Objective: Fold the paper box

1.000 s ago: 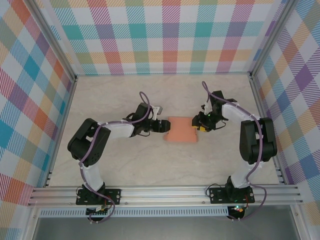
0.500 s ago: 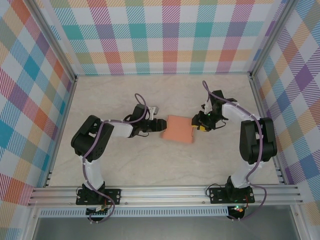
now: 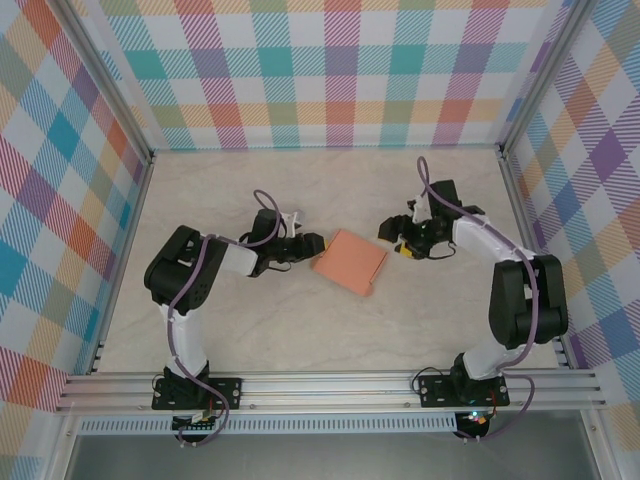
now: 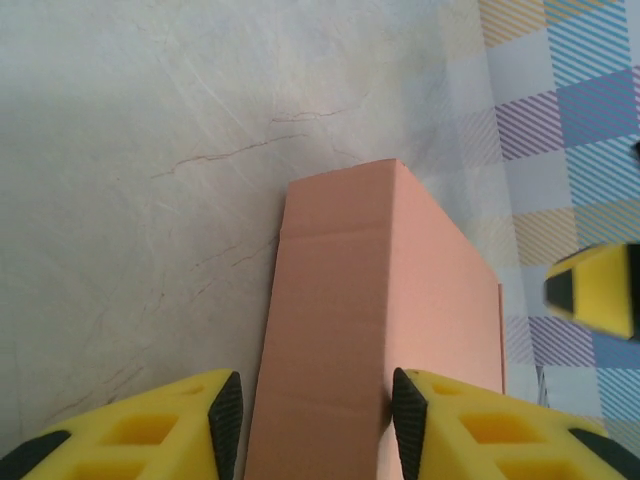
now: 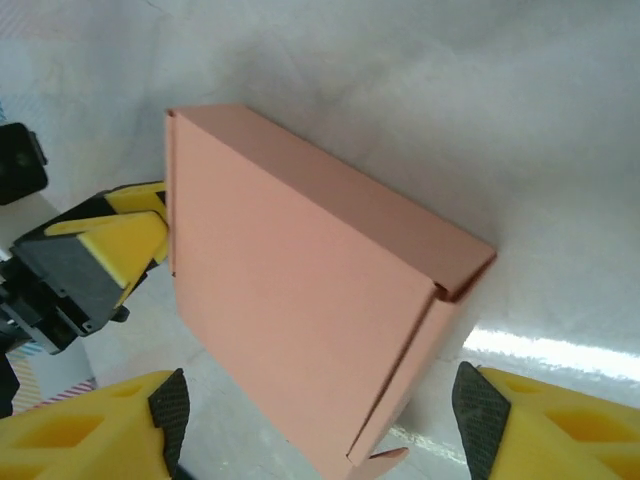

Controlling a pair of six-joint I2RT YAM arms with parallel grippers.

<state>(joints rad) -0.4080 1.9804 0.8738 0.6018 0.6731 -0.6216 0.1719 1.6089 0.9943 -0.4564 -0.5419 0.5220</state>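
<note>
The paper box is a closed, flat salmon-orange box lying askew in the middle of the table. My left gripper is shut on its left end. In the left wrist view the box runs away from between the black pads of the left gripper, the right pad pressed to its corner edge. My right gripper hangs open just right of the box, apart from it. In the right wrist view the box sits tilted, and the right gripper stands wide with both pads off it.
The marble-look tabletop is walled by checked panels on three sides. An aluminium rail runs along the near edge by the arm bases. A yellow finger of the right gripper shows past the box in the left wrist view.
The right gripper has opened and risen a little, off the box. The left gripper has closed on the box's left end, and the box has turned clockwise and shifted a little left.
</note>
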